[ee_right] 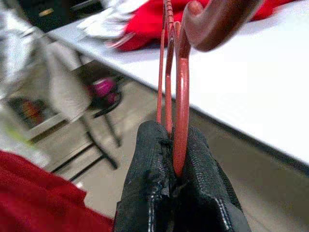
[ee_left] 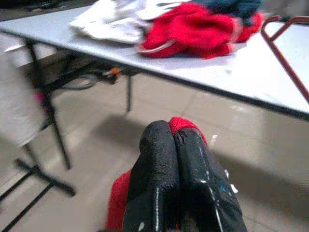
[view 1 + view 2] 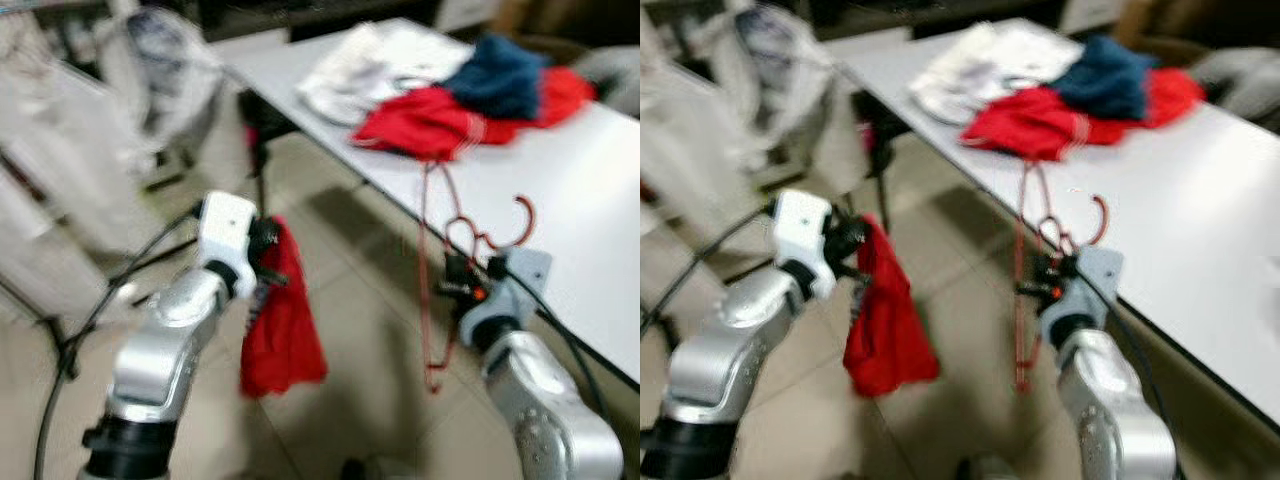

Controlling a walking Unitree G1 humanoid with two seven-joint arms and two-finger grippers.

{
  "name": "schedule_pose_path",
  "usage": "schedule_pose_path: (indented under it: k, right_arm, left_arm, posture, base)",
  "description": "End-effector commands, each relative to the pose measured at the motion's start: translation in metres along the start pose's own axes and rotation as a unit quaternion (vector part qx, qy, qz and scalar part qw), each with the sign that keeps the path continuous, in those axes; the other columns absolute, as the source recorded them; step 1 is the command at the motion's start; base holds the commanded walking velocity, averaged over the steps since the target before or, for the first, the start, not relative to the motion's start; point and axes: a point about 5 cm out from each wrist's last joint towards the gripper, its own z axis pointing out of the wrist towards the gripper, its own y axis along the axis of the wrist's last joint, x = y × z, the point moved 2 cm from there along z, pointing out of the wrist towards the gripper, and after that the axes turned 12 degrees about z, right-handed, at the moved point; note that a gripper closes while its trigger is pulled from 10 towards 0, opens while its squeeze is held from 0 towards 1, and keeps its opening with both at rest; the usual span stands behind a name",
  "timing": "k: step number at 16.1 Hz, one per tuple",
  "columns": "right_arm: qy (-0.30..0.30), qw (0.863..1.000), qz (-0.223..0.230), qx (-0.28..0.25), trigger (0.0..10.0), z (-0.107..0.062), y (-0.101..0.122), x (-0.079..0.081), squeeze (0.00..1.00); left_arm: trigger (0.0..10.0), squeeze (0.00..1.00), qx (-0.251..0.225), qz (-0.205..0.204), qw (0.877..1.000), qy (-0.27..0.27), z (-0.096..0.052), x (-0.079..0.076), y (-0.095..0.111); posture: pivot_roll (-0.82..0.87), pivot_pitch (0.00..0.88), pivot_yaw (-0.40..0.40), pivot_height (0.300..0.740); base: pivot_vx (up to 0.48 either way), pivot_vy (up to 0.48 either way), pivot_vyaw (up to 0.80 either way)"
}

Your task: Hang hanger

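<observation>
My right gripper is shut on a thin red wire hanger and holds it in the air beside the table edge, its hook to the right and its frame to the left. In the right wrist view the hanger runs up from between the black fingers. My left gripper is shut on a red garment that dangles over the floor. Its fingers pinch the red cloth in the left wrist view.
A white table stands on the right with a pile of red, blue and white clothes on it. At the left stands a clothes rack with pale garments and black legs. Between them is tiled floor.
</observation>
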Motion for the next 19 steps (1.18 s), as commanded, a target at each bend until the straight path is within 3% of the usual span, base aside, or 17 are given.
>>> schedule_pose_path:
  k: [1, 19]
  right_arm:
    - [0.002, 1.0, 0.003, -0.005, 10.0, -0.0005, 0.0009, 0.0029, 0.0]
    - [-0.012, 1.0, -0.003, 0.013, 10.0, -0.0034, -0.0066, 0.0021, 0.0]
  left_arm:
    - [10.0, 0.0, -0.008, 0.005, 1.0, 0.009, -0.0011, 0.0064, 0.005]
    - [10.0, 0.0, -0.011, 0.019, 1.0, 0.001, -0.0018, 0.0049, 0.0058]
  posture:
    - [-0.02, 0.076, -0.017, 0.74]
    - [-0.02, 0.077, -0.022, 0.74]
  base:
    - [0.0, 0.0, -0.8]
    - [0.0, 0.0, -0.8]
